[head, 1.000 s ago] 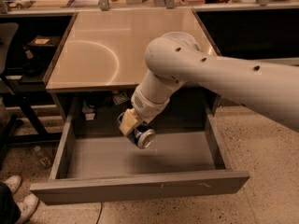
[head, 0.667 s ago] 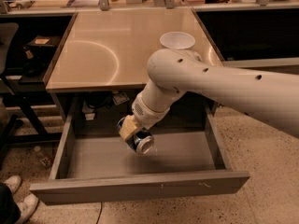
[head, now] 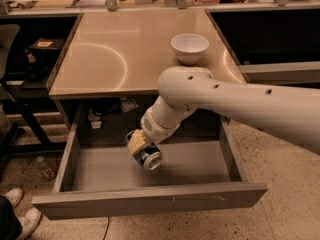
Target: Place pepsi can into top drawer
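The top drawer (head: 150,200) stands pulled open below the beige tabletop, its long grey front panel facing me. My gripper (head: 140,148) is down inside the open drawer, shut on the pepsi can (head: 149,157). The blue can with its silver end lies tilted in the grip, just above the drawer floor, near the middle. The white arm reaches in from the right and hides the back of the gripper.
A white bowl (head: 189,47) sits on the beige tabletop (head: 110,59) near its right edge. A person's shoes (head: 20,215) are at the lower left on the floor, with a small bottle (head: 45,167) nearby. Dark shelving stands at both sides.
The arm has lowered a little, uncovering the white bowl. The can stays in the gripper, slightly lower in the drawer.
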You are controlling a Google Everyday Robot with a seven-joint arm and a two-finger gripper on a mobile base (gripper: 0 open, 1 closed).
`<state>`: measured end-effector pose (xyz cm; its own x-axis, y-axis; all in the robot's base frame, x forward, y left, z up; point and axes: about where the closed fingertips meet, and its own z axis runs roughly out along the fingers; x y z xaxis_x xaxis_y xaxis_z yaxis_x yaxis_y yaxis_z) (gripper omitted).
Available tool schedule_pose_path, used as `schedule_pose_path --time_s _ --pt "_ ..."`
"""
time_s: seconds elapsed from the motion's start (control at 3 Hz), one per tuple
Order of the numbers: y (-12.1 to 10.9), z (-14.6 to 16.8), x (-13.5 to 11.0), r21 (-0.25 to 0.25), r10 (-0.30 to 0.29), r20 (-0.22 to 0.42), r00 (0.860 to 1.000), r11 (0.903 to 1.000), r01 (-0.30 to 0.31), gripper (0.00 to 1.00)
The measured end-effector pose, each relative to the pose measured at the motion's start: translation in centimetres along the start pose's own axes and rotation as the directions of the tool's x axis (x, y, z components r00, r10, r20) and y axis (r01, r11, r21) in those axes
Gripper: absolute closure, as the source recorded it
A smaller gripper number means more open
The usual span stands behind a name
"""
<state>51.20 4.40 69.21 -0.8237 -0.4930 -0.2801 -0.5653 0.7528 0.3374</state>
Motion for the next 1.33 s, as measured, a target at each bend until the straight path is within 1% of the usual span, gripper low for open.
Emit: schedule_pose_path --time_s 0.33,0.67,1.33 --pt "-0.3 2.5 0.5 -0.02 0.025 -0.012 1.0 0.9995 -0.026 1.0" --pt "-0.8 4.4 0.9 -0.031 0.039 -0.016 0.999 0.9987 -0.04 1.0" --pt "-1.5 6.1 1.5 -0.037 0.058 -0.018 0.998 0.9976 -0.059 1.0"
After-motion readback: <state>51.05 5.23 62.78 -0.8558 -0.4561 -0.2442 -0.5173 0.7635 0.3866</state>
